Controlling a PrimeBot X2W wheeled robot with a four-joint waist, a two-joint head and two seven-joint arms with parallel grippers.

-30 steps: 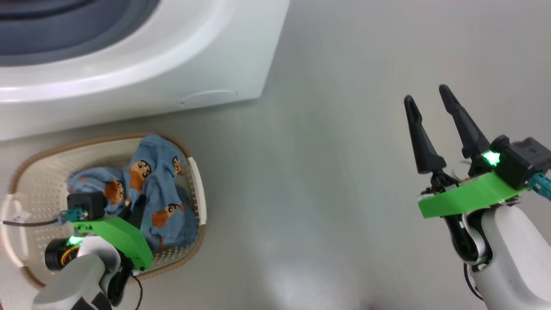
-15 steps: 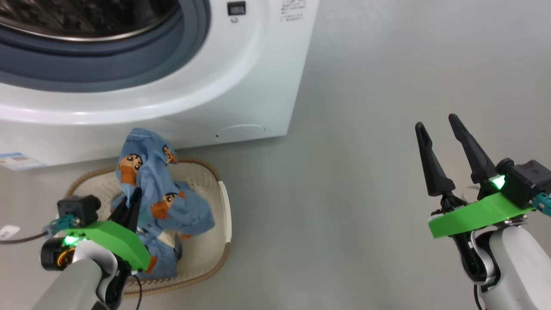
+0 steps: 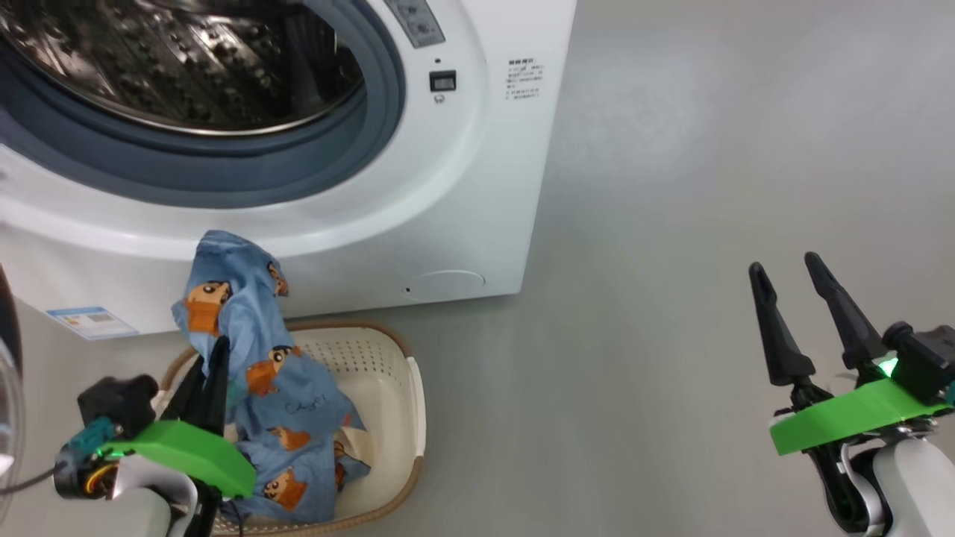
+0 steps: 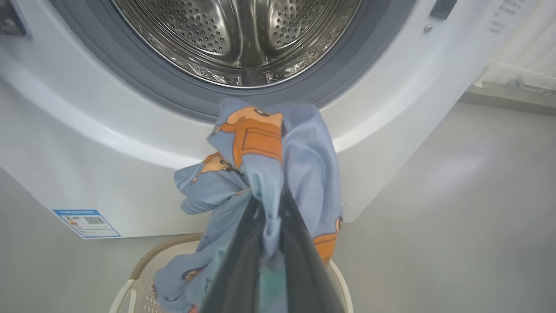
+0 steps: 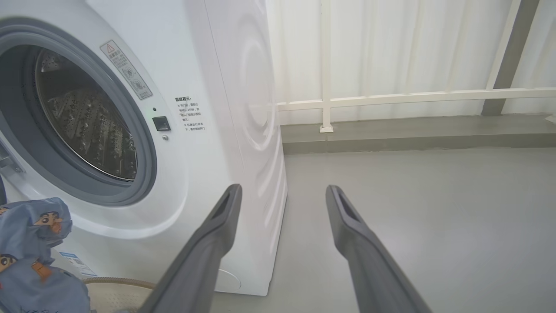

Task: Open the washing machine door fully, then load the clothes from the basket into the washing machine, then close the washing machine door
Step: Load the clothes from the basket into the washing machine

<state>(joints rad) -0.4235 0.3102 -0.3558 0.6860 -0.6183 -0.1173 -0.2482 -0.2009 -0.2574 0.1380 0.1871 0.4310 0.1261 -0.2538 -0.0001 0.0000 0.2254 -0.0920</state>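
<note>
The washing machine (image 3: 462, 186) stands with its steel drum (image 3: 186, 67) exposed. At the head view's far left edge shows a strip of the washing machine door (image 3: 6, 373), swung open. My left gripper (image 3: 216, 347) is shut on the clothes (image 3: 246, 328), a light-blue printed bunch raised in front of the machine below the opening, its tail trailing into the basket (image 3: 406, 388). In the left wrist view the fingers of the left gripper (image 4: 267, 195) pinch the clothes (image 4: 260, 143) just under the grey seal. My right gripper (image 3: 783, 265) hangs open over the floor at the right, holding nothing.
A blue label sticker (image 3: 89, 322) and a round flap (image 3: 445, 285) sit low on the machine's front. Bare grey floor (image 3: 671, 261) stretches to the right of the machine. A white railing (image 5: 391, 95) and a raised ledge run behind it.
The head camera has tilted up, bringing the drum into view. My left gripper has lifted the blue fabric out of the basket toward the machine's front. The right gripper stays open.
</note>
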